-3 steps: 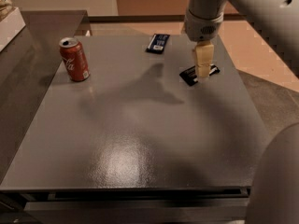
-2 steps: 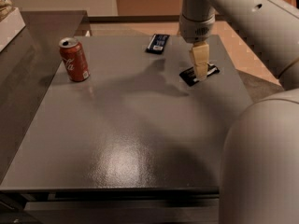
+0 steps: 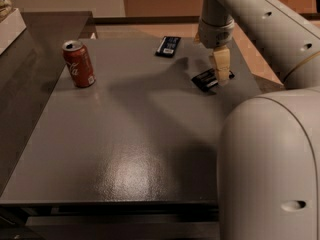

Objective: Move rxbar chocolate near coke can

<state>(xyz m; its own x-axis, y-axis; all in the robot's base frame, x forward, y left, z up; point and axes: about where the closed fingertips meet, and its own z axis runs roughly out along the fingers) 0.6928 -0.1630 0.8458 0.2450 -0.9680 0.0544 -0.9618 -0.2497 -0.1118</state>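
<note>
A: Where is the gripper sitting?

B: The gripper [image 3: 222, 77] is hanging at the far right of the grey bench [image 3: 135, 149], pointing straight down. Its tan tip is meeting the right end of the rxbar chocolate [image 3: 203, 79]. Whether it is spread or pinching the wrapper, I cannot tell from this angle.

A: And the bar itself?

B: The bar is lying flat on the bench, angled, near the right edge. The coke can [image 3: 79, 64] is standing upright well apart from it, over at the far left.

A: Anything else lying out there?

B: A dark blue bar wrapper [image 3: 168, 45] is lying flat near the far edge, left of the gripper and apart from the black bar. The pale arm [image 3: 260, 24] is reaching in from the right, and the robot's body [image 3: 270, 169] is filling the near right corner.
</note>
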